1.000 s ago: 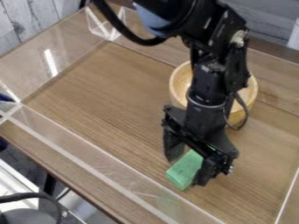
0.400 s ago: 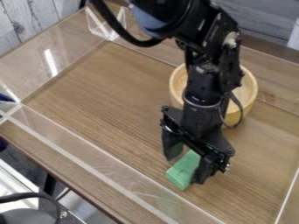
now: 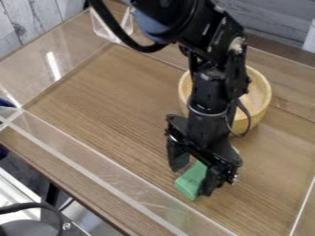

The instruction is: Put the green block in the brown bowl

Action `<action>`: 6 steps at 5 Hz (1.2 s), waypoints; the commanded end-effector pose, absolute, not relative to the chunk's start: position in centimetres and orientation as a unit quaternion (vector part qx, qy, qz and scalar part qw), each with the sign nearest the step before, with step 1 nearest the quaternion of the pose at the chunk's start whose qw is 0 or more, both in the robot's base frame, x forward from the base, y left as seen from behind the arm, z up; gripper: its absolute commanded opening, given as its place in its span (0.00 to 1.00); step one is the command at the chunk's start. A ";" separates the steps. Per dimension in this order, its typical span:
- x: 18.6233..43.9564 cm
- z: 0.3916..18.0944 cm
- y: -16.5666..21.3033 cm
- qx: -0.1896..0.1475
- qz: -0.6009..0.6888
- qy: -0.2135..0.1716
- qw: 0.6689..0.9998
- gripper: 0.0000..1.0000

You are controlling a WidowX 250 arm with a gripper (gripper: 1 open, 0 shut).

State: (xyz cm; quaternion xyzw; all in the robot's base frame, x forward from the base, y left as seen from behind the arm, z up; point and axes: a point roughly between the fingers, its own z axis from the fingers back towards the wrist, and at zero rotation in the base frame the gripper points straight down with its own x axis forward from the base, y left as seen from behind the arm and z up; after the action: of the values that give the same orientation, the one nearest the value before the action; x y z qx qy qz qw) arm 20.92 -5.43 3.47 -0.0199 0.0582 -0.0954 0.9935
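Observation:
The green block (image 3: 189, 184) lies on the wooden tabletop near the front edge, partly hidden by my gripper (image 3: 197, 174). The gripper points straight down and stands open, its black fingers straddling the block's nearer part. Whether the fingers touch the block cannot be told. The brown bowl (image 3: 261, 90) sits behind the arm at the right, its near rim and middle covered by the black arm (image 3: 209, 88).
Clear acrylic walls (image 3: 74, 152) ring the tabletop (image 3: 99, 101), with a low one along the front edge close to the block. A dark cable (image 3: 117, 32) loops at the back. White planks show at the upper left.
The arm has shifted slightly to the left and a bit lower over the block. The gripper stays open and the block has not moved.

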 end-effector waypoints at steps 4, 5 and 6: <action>22.1 5.7 -5.1 -0.026 -0.086 0.025 0.996 0.00; 22.9 8.3 -5.0 -0.023 -0.084 -0.001 0.996 0.00; 24.0 11.0 -5.0 -0.013 -0.085 -0.021 0.996 0.00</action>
State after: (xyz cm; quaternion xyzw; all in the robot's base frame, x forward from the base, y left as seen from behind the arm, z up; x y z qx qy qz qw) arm 23.16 -4.97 9.56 -0.0115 0.0089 -0.0844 0.9963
